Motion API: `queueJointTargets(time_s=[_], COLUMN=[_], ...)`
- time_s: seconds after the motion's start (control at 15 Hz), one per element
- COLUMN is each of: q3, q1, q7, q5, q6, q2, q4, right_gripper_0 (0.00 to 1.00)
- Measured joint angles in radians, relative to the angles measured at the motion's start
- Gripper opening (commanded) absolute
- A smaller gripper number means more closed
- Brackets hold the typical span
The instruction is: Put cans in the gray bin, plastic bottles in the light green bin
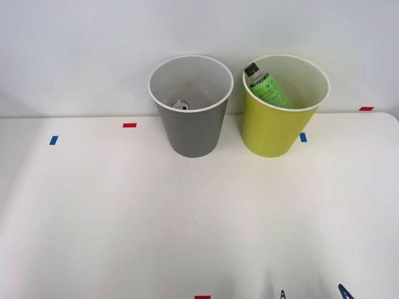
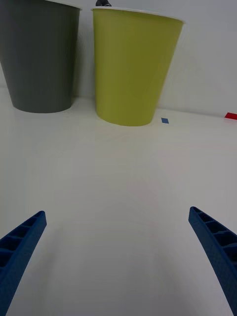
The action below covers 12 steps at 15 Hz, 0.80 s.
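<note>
The gray bin [image 1: 191,118] stands at the back of the white table [image 1: 156,218], with the light green bin [image 1: 278,121] just beside it on the robot's right, the two not touching. A small metal can [image 1: 180,105] lies at the bottom of the gray bin, only its silvery top with the pull tab showing. A slim green plastic bottle [image 1: 267,85] with a black cap leans inside the light green bin, its cap up near the rim. No second bottle can be made out in either bin.

The right gripper [image 2: 118,256] hovers low over bare tabletop, well short of the bins, its blue ribbed fingers [image 2: 22,242] spread wide and holding nothing. In the front view just the fingertips peek in at the near edge [image 1: 312,293].

Judging from this, the sorting looks finished or nearly so, since nothing loose lies on the table. The sensible step is to keep the claw spread and clear of both bins, and confirm no item is left before retreating; a careless swing forward could knock the light green bin, which is the closer of the two.
</note>
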Motion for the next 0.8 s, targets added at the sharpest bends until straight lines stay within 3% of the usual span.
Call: queueJointTargets(time_s=[0.8], q3=[0.0], q1=[0.0], q7=[0.0], q5=[0.0], q6=[0.0], q2=[0.0], q4=[0.0], right_gripper_0=[1.0])
